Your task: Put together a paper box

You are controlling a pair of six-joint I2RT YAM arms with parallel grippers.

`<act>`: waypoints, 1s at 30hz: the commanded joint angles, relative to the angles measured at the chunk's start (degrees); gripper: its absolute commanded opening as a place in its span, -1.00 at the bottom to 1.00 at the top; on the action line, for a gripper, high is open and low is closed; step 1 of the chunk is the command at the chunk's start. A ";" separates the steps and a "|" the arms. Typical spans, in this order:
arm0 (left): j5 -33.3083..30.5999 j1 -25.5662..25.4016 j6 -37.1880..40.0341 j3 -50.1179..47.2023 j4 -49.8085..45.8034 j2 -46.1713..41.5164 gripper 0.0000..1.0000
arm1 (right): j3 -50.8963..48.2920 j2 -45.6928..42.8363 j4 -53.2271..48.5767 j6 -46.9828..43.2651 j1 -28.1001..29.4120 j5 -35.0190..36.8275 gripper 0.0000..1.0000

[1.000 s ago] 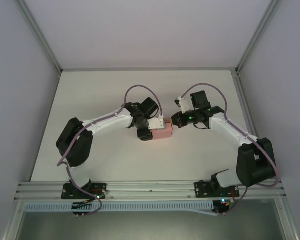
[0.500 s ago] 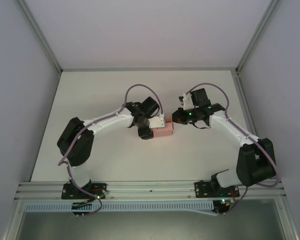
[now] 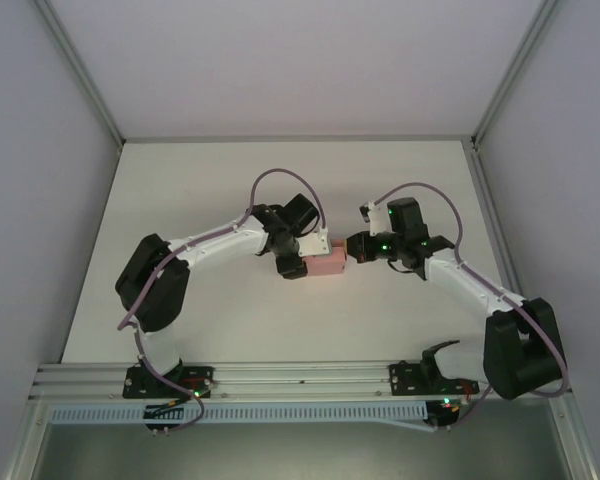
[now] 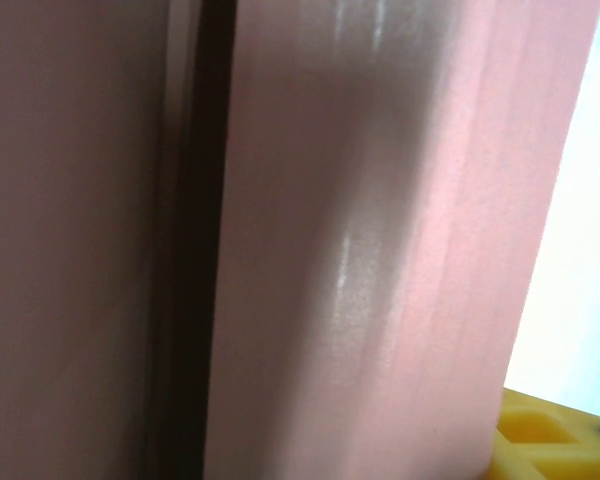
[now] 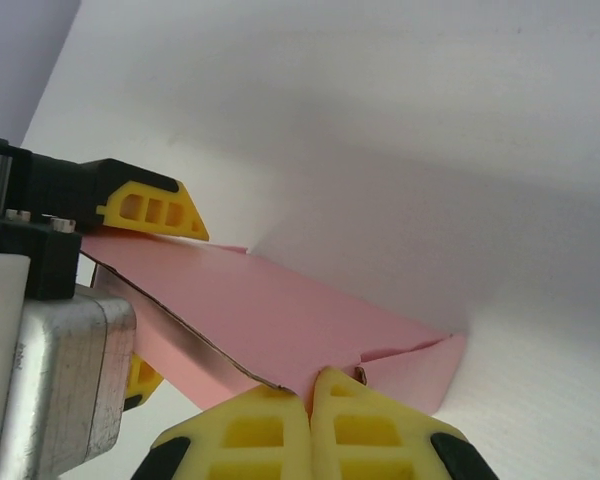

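Two hands on folded paper box [image 3: 327,262]: left hand [image 3: 300,256] grasping body, right hand [image 3: 353,249] clenched, empty, against open end flap [image 5: 412,366]; closure seemingly outstanding.

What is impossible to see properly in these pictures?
Overhead view: the fingertips of the left pincer hide under its own wrist, and the pink box is too small to show flaps.
Left wrist view: the box sits so close it blurs, its ends cut off by the frame.
Right wrist view: the closed tips of the right pincer cover whether they pinch a flap or just press it.
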 commanded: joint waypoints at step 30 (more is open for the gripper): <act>-1.54 -0.55 -6.05 2.37 1.05 1.09 0.33 | -16.16 -5.86 20.49 -1.60 11.29 20.97 -0.93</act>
